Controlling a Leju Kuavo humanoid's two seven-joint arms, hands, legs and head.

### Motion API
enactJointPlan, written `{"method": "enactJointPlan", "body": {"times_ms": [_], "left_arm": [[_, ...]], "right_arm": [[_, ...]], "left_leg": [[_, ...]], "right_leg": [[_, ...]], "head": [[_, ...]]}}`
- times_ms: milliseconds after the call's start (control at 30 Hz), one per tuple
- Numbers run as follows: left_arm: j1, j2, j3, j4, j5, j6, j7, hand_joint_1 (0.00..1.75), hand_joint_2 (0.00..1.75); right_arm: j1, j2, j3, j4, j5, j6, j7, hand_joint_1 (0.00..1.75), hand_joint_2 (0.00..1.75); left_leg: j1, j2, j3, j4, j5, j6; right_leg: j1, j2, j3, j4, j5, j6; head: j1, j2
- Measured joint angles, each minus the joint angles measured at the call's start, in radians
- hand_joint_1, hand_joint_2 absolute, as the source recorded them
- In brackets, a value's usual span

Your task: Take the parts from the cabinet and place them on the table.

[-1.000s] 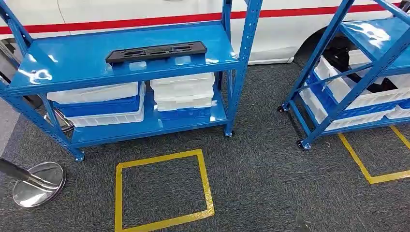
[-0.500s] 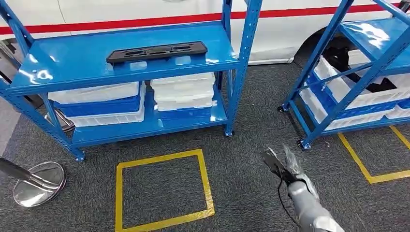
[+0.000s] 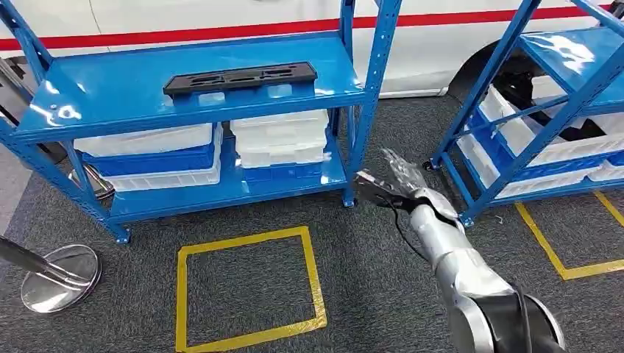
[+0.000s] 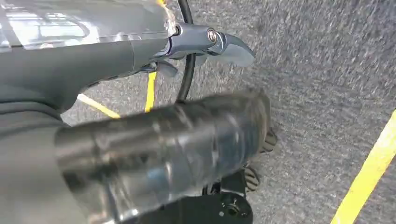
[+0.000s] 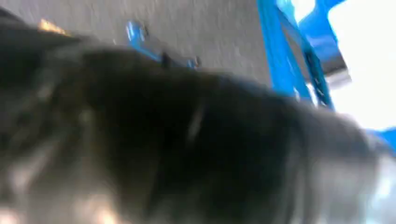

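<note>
A long black moulded part (image 3: 240, 78) lies flat on the upper shelf of the blue rack (image 3: 110, 95) straight ahead. My right hand (image 3: 390, 184), wrapped in clear film, is raised over the carpet just right of the rack's front right post, below the level of the part. Its fingers are spread and it holds nothing. The right wrist view is blurred, with the dark hand (image 5: 163, 140) close up and blue rack posts (image 5: 280, 56) beyond. My left hand (image 4: 140, 116) hangs over the grey carpet with thumb and fingers apart and nothing in them.
White and blue bins (image 3: 279, 140) are stacked on the rack's lower shelf. A second blue rack (image 3: 544, 110) with bins stands at the right. A yellow tape square (image 3: 246, 287) marks the carpet, a chrome stand base (image 3: 59, 278) sits at the left, and a white vehicle (image 3: 221, 18) is behind.
My right arm has swung up from the bottom edge and forward; its hand now sits beside the rack's front right post. The part and the racks have not moved.
</note>
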Motion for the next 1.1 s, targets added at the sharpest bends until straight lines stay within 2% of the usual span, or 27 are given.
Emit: {"method": "enactJointPlan", "body": {"times_ms": [167,267,567,733,933,1100], "left_arm": [[-0.001,0.0,0.003,0.0,0.015,0.003,0.03,0.0,0.0],[-0.001,0.0,0.004,0.0,0.016,0.002,0.033,0.0,0.0],[-0.002,-0.001,0.004,0.003,0.004,0.024,0.042,0.0,0.0],[-0.002,-0.001,0.005,0.003,-0.007,0.039,0.045,0.0,0.0],[-0.005,-0.003,0.005,0.005,-0.011,0.053,0.038,0.0,0.0],[-0.005,-0.005,0.006,0.006,-0.019,0.066,0.042,0.0,0.0]], "right_arm": [[-0.098,0.049,0.192,-0.041,0.086,-0.006,0.053,0.0,0.0],[-0.125,0.07,0.258,-0.057,0.088,-0.006,0.063,0.0,0.0],[-0.164,0.103,0.373,-0.068,0.119,0.009,0.073,0.0,0.0],[-0.188,0.142,0.453,-0.094,0.139,0.024,0.098,0.0,0.0],[-0.183,0.192,0.54,-0.135,0.136,0.043,0.093,0.0,0.0],[-0.179,0.216,0.585,-0.14,0.126,0.05,0.1,0.0,0.0]], "left_leg": [[0.0,0.001,0.0,0.0,0.0,0.0],[0.0,-0.001,0.0,0.0,0.0,0.0],[0.0,-0.003,-0.002,0.001,0.001,0.0],[0.0,-0.003,-0.003,0.001,0.001,0.0],[0.001,-0.001,-0.003,0.001,0.001,0.0],[0.0,-0.002,-0.004,0.002,0.001,0.0]], "right_leg": [[0.0,0.001,-0.001,0.0,0.0,0.0],[0.0,-0.001,-0.001,0.0,0.0,0.0],[0.0,-0.001,-0.001,0.0,0.001,0.0],[0.0,-0.002,-0.002,0.0,0.0,0.0],[0.001,0.0,-0.004,0.0,0.0,0.0],[0.0,-0.001,-0.004,0.0,0.0,0.0]], "head": [[0.0,0.0],[0.0,0.0],[0.0,0.0],[0.0,0.0],[0.0,0.0],[0.0,0.0]]}}
